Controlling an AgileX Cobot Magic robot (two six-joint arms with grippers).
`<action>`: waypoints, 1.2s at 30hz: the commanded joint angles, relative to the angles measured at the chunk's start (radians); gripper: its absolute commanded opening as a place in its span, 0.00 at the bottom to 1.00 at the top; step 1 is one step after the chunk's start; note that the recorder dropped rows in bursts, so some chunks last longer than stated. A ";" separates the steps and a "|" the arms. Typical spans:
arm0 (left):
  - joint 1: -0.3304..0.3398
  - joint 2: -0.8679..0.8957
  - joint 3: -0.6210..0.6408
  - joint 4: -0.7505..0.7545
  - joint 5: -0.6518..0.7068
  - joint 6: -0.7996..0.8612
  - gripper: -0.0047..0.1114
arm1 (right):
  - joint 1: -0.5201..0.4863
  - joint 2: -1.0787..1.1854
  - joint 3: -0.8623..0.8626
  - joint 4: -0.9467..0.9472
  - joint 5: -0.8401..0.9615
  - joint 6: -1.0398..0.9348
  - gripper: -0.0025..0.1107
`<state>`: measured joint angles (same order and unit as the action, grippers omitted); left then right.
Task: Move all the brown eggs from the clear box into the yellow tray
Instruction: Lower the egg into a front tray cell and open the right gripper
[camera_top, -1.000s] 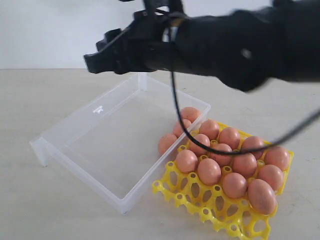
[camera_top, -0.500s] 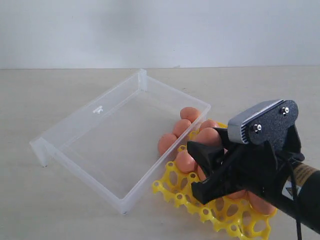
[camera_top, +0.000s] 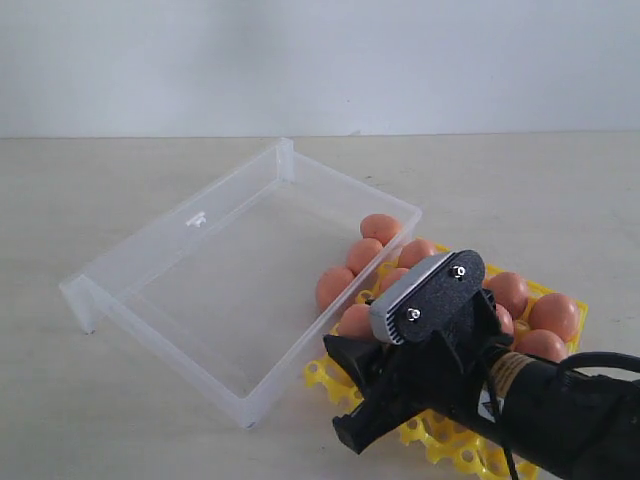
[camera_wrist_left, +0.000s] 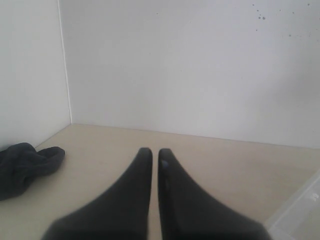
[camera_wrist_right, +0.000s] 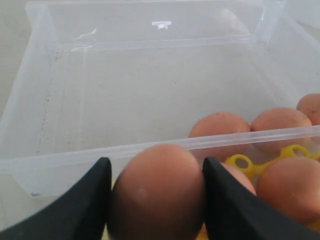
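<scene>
In the foreground the right gripper (camera_wrist_right: 156, 167) clamped on one brown egg (camera_wrist_right: 157, 197) over the yellow tray's (camera_top: 318, 373) left corner, other brown eggs (camera_top: 553, 312) seated in its cups, three more lying in the clear box (camera_top: 200, 215) just behind, left gripper (camera_wrist_left: 151, 155) elsewhere, fingers drawn together.

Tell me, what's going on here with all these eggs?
A robot is moving eggs from a clear box into a yellow tray. Its right gripper holds one brown egg between its fingers, low over the tray and right beside the box wall. There are three eggs left in the box, and the tray already holds a good many. The left gripper is shut and idle off to the side, with a dark cloth lying nearby.
</scene>
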<state>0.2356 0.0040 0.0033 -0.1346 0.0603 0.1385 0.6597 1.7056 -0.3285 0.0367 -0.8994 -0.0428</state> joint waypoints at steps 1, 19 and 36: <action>-0.001 -0.004 -0.003 0.000 -0.007 0.002 0.08 | 0.000 0.032 -0.024 -0.028 -0.036 0.035 0.02; -0.001 -0.004 -0.003 0.000 -0.010 0.002 0.08 | 0.000 0.139 -0.103 -0.046 0.014 0.026 0.02; -0.001 -0.004 -0.003 0.000 -0.007 0.002 0.08 | 0.000 0.139 -0.103 -0.046 0.060 -0.046 0.47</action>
<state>0.2356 0.0040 0.0033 -0.1346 0.0603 0.1385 0.6597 1.8417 -0.4293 0.0000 -0.8356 -0.0772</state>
